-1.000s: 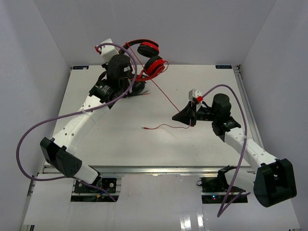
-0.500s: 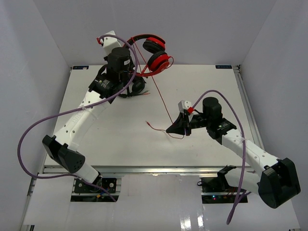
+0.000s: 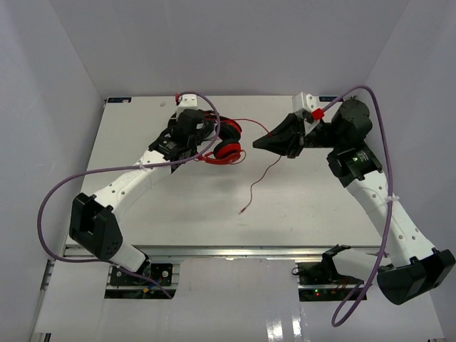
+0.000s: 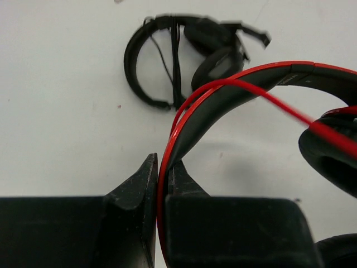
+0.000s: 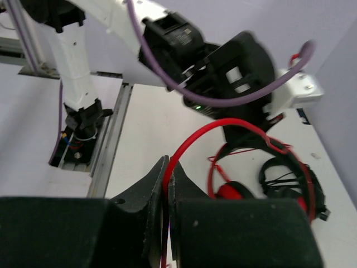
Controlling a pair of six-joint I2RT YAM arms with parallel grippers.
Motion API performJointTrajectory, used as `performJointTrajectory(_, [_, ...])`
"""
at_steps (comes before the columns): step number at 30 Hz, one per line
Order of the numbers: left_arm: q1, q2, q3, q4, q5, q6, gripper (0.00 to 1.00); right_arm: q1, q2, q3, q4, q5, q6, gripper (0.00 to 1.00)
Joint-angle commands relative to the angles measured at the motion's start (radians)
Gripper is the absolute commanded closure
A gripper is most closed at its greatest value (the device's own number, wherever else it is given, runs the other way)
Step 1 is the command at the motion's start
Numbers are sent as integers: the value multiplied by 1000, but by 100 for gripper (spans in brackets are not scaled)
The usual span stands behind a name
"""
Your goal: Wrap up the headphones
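Red and glossy, the headphones (image 3: 226,149) are being held up above the far middle of the tabletop (image 3: 178,206), a little left of centre, with one round earcup facing up in the overhead view. Their headband is arching up from the earcups toward the left arm. The left pincer (image 4: 160,181) is clamping that headband near its curve, its two black fingers pressed shut on either side of the red strip with the black inner padding showing just beside them. The band is casting a soft shadow on the white surface below it. The earcups are hanging above the tabletop.

From the headphones, the thin red cable (image 3: 251,192) is running across to the right in a shallow arc and is passing into the right pincer (image 5: 166,178), which is closed tight on it with no gap between its fingers. That pincer is hovering near the earcups, its tips pointing toward them from the right. Below it, the free length of cable is trailing down toward the near side in a loose wave, and its end is lying on the tabletop, well apart from the earcups.

Seen from the left wrist, a stretch of the same cable is crossing over the headband and toward the padded earcup at the right edge.

Beyond the headband, black headphones (image 4: 207,34) are lying flat on the tabletop, folded, apart from the red pair.
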Motion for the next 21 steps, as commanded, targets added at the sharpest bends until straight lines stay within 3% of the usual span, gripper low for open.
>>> performJointTrajectory(1, [7, -165, -108, 104, 45, 7, 100, -57, 29, 100, 14, 65, 122, 92])
performJointTrajectory(8, [9, -221, -183, 117, 97, 5, 100, -126, 45, 115, 43, 130, 182, 92])
performJointTrajectory(16, [9, -284, -199, 125, 258, 10, 100, -175, 120, 54, 42, 328, 186, 92])
performJointTrajectory(21, [8, -317, -215, 109, 330, 43, 100, -216, 153, 34, 81, 355, 204, 92])
